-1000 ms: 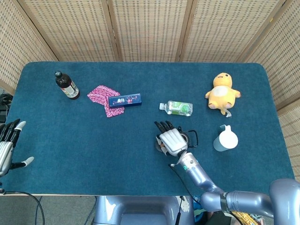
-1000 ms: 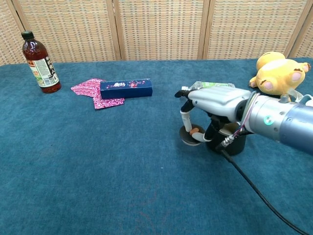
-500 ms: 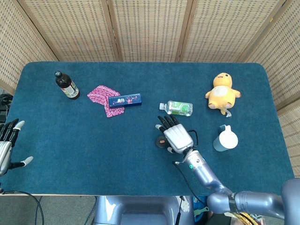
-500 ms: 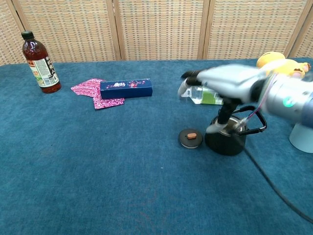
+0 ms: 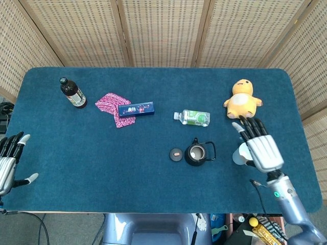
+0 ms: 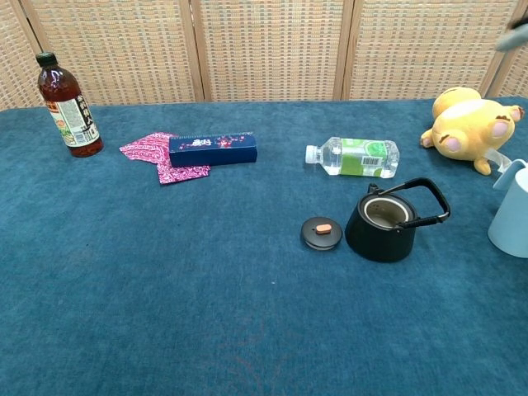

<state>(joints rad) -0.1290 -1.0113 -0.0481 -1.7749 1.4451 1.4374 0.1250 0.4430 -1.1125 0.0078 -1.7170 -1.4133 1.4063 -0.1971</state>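
The right hand (image 5: 259, 145) has swung away from the small black iron teapot (image 5: 195, 152) to the table's right side, where it hovers over the pale blue plastic jug (image 6: 509, 216), fingers spread and holding nothing. The teapot stands open, its round black lid (image 5: 176, 154) lying just beside it. A clear water bottle with a green label (image 5: 192, 118) lies behind, and a yellow plush toy (image 5: 242, 98) sits near the jug. The left hand (image 5: 8, 164) hangs open off the table's left edge.
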